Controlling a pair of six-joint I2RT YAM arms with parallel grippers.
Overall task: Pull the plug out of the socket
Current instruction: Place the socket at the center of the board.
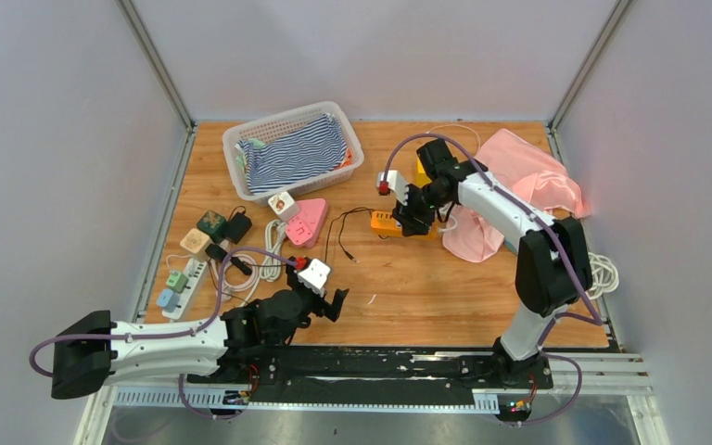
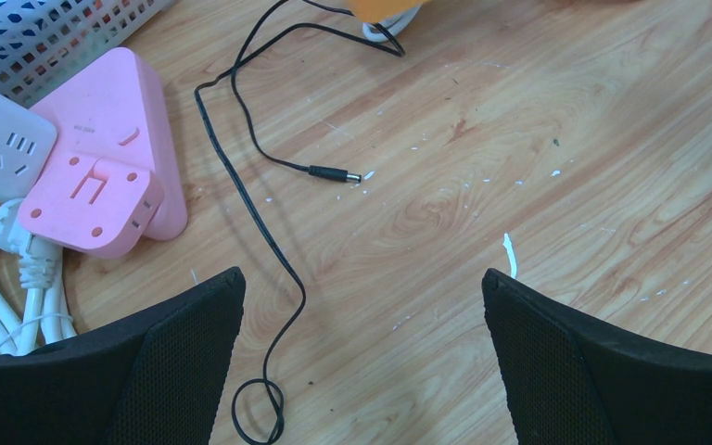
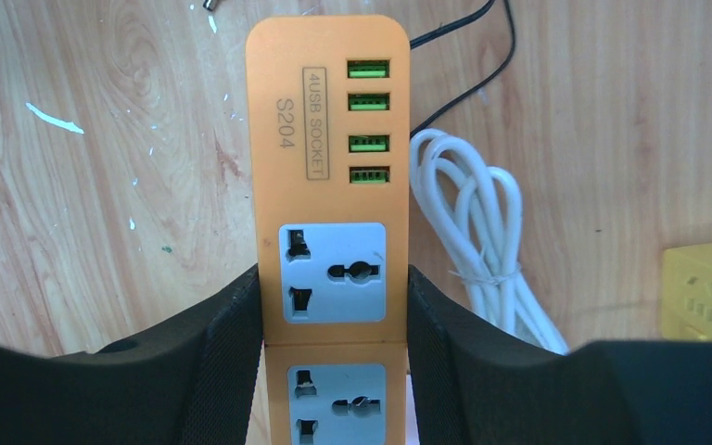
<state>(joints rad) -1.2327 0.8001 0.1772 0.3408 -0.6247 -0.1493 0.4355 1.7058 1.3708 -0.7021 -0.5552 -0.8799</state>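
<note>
The orange socket strip (image 3: 329, 185) (image 1: 385, 222) is held up above the wooden table, with green USB ports and two grey outlets, both empty. My right gripper (image 3: 334, 278) (image 1: 413, 218) is shut on its two long sides, at the first outlet. The plug is hidden. A thin black cable (image 2: 250, 199) (image 1: 338, 236) runs from under the strip and ends in a loose barrel connector (image 2: 334, 173). My left gripper (image 2: 362, 278) (image 1: 324, 301) hangs open over bare wood near the front edge, the cable passing just inside its left finger (image 2: 195, 343).
A pink socket block (image 2: 102, 176) (image 1: 306, 221) and a white cube socket (image 2: 0, 148) sit left of centre. A bundled white cord (image 3: 477, 213) and a yellow cube (image 3: 709, 287) lie beside the strip. A basket (image 1: 278, 119) with striped cloth stands behind, pink cloth (image 1: 528, 176) at right.
</note>
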